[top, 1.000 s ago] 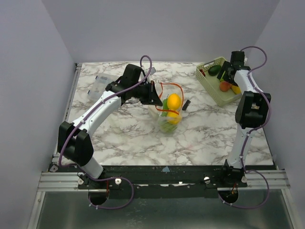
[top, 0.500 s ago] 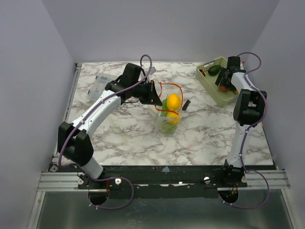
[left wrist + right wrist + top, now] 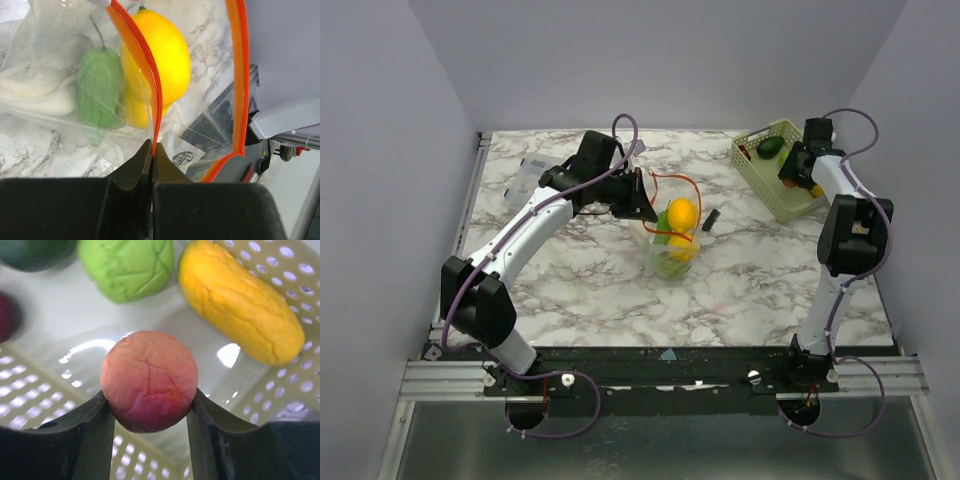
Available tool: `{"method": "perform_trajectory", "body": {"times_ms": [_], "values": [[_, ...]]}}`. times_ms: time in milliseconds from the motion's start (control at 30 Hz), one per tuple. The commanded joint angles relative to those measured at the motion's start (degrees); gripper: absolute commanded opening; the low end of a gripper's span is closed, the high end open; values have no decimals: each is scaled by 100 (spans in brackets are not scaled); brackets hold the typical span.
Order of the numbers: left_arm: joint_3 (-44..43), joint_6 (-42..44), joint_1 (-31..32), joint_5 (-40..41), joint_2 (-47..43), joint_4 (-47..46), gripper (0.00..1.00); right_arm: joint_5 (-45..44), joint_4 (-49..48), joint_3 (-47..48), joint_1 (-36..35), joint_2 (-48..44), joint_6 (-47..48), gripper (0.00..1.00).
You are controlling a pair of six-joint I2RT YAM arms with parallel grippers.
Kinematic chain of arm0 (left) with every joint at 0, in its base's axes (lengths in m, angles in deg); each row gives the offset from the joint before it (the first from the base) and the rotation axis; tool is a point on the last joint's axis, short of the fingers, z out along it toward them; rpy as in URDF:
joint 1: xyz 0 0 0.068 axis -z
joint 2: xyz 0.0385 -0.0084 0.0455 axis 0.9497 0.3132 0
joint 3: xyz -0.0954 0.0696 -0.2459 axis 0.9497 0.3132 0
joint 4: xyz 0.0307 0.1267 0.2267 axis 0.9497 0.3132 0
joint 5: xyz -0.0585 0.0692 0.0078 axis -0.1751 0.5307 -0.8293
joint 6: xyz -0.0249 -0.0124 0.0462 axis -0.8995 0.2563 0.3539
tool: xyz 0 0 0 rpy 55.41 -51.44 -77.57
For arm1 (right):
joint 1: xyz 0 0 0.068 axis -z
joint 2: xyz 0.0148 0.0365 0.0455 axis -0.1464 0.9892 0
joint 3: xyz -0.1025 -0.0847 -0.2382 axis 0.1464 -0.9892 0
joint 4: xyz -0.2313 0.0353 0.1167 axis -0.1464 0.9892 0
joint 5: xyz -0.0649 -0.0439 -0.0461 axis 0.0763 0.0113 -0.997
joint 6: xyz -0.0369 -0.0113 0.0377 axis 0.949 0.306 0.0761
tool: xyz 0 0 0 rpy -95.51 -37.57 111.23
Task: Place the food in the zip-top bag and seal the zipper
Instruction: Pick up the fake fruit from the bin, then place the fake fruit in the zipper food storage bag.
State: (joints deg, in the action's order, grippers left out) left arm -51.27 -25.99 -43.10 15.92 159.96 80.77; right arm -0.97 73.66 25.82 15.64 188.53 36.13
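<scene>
The clear zip-top bag [image 3: 669, 250] stands mid-table with its mouth open. It holds a yellow lemon [image 3: 683, 212], a green pepper [image 3: 100, 85] and other food. My left gripper [image 3: 645, 200] is shut on the orange-red zipper [image 3: 142, 60] at the mouth's near edge, and its jaws [image 3: 151, 150] are pressed together on the strip. My right gripper [image 3: 791, 172] is over the pale green basket [image 3: 760, 178]. It is shut on a round pink-red fruit [image 3: 149, 377], held just above the basket floor.
In the basket lie a yellow-orange fruit [image 3: 240, 305], a light green fruit [image 3: 127, 265], a dark green one [image 3: 770, 146] and a dark red one [image 3: 7, 315]. A small black object [image 3: 710, 219] lies right of the bag. A clear plastic item [image 3: 530, 175] lies at the back left.
My right wrist was already over the basket and has moved only a little, and its gripper now grips the pink-red fruit. The left arm and the bag have stayed still.
</scene>
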Motion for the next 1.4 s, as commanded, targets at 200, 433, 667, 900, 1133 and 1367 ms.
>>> {"method": "perform_trajectory", "body": {"times_ms": [200, 433, 667, 900, 1133, 1367], "values": [[-392, 17, 54, 407, 36, 413, 0, 2700, -1656, -2252, -559, -2795, -1369, 4], [-461, 28, 62, 510, 2, 469, 0, 2903, -1322, -2126, -1943, -3867, -1111, 5], [-375, -83, 62, 672, -125, 334, 0, 2655, -1487, -2080, -3380, -4390, -876, 15], [-227, -215, 66, 692, -212, 162, 0, 2065, -1190, -2070, -4114, -4146, -639, 30], [-128, -227, 65, 754, -248, 77, 0, 1627, -1032, -2153, -4247, -4150, -582, 69], [-101, -220, 71, 727, -263, 49, 0, 1424, -822, -2064, -4247, -4053, -495, 81]]}}
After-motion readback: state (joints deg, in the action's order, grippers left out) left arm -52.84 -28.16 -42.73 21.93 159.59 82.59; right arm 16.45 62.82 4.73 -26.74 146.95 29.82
